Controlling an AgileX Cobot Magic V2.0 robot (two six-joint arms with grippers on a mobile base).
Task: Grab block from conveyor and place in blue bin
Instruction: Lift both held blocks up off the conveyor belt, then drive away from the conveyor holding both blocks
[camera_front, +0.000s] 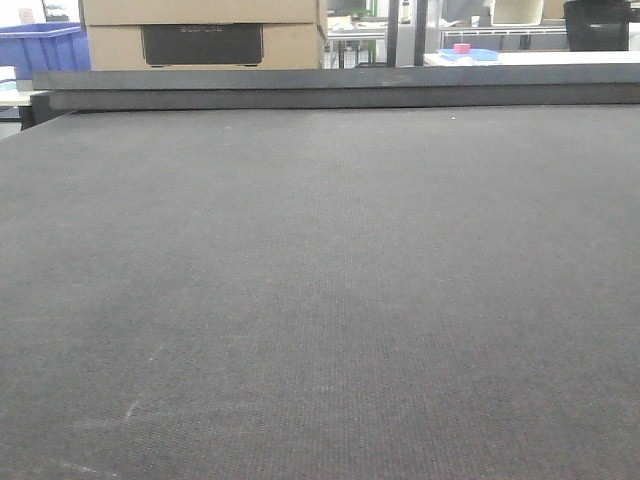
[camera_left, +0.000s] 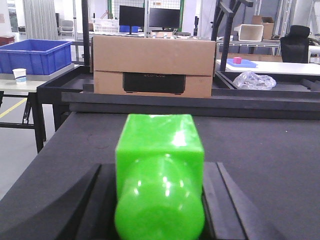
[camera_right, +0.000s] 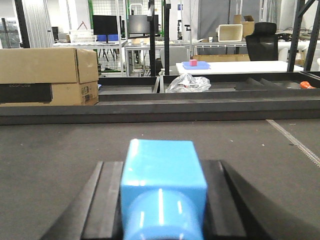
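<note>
From where I stand, the wide, dark grey woven conveyor belt (camera_front: 320, 300) stretches away to a brown cardboard box (camera_front: 200, 40) with a black panel in its side, standing just past the belt's far rail. On the near side of that box, the left end effector (camera_left: 159, 167) has a glossy bright green plastic tip (camera_left: 160, 150), squared at the front and rounded behind. Nearer than the box and off to its right, the right end effector (camera_right: 162, 165) has a light blue plastic tip (camera_right: 162, 175) of the same shape. Left of the box, a blue plastic bin (camera_left: 35, 55) sits on a pale surface (camera_left: 35, 81) beside a white paper cup (camera_left: 20, 75).
</note>
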